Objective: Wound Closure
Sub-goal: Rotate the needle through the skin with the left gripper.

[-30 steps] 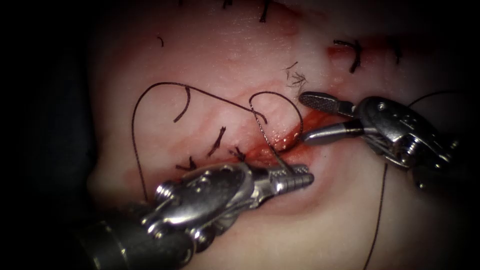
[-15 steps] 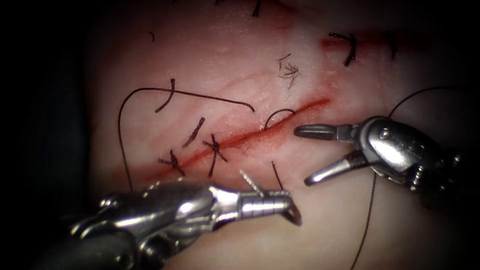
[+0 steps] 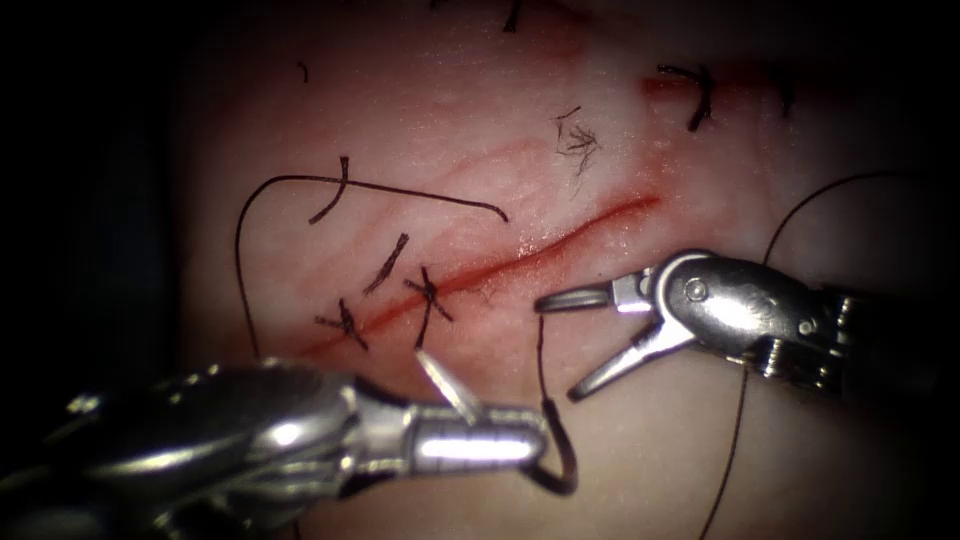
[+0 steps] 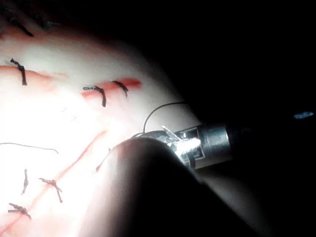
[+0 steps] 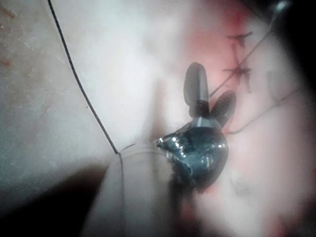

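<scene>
Below the cut, left pincer [image 3: 535, 440] gripping needle [image 3: 445, 385], point up-left

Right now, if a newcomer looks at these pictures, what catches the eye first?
First, the left tool, low in the endoscope view, shut on the curved needle, which hangs free of the tissue. Next, the right tool at the right, jaws open and holding nothing, just below the red cut. Dark thread loops across the tissue left of it.

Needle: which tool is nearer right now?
Left. The left tool grips the needle along its curve, clear of the tissue. The right tool hangs open to its right, holding nothing.
</scene>
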